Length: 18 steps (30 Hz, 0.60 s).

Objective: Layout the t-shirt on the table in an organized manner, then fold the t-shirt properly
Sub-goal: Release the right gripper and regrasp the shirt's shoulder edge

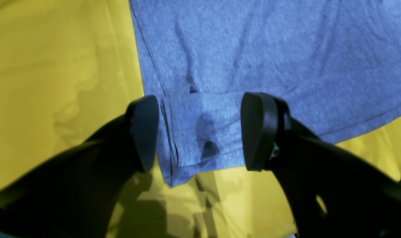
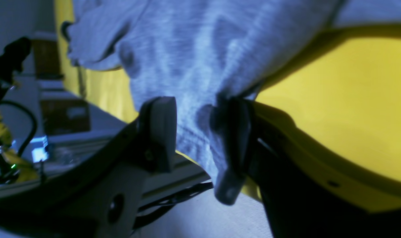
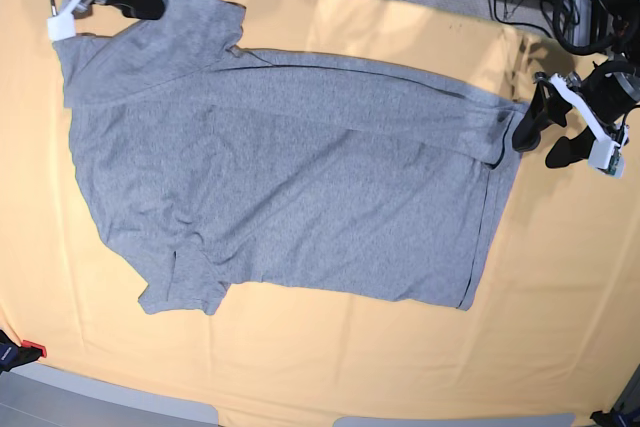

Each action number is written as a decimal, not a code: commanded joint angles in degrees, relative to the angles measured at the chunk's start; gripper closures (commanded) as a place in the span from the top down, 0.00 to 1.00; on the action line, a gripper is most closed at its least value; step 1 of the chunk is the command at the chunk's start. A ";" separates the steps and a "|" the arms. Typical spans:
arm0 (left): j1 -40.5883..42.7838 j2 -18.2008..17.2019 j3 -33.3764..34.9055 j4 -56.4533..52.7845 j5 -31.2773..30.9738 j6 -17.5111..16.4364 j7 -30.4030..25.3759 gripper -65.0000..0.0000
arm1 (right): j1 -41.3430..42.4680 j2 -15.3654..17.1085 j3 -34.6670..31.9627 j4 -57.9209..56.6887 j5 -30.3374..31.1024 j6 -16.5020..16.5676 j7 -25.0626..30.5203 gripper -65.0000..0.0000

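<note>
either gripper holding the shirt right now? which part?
Right gripper has a bunched corner of the t-shirt between its pads, by the sleeve end. Left gripper is open, straddling the hem corner, gripping nothing.

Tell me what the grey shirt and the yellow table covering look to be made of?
The t-shirt looks like soft knit cotton jersey: matte heathered grey, fine flecks, limp wrinkles. The table seems draped in thin woven cloth, pale yellow-orange and matte, with faint creases; what lies beneath cannot be seen.
</note>
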 commanded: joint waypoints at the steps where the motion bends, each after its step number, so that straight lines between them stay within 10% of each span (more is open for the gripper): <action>1: -0.20 -1.11 -0.44 0.68 -0.96 -0.11 -1.46 0.61 | -0.48 0.55 -0.42 0.66 0.49 0.08 -0.08 0.44; 8: -0.22 -1.11 -0.44 0.68 -0.96 -0.11 -1.29 0.61 | 0.35 2.10 -0.70 0.70 0.49 0.08 -0.08 0.00; 18: -0.22 -1.11 -0.44 0.68 -1.01 -0.11 -1.29 0.61 | 0.44 5.14 5.79 13.44 0.49 0.08 -0.08 0.00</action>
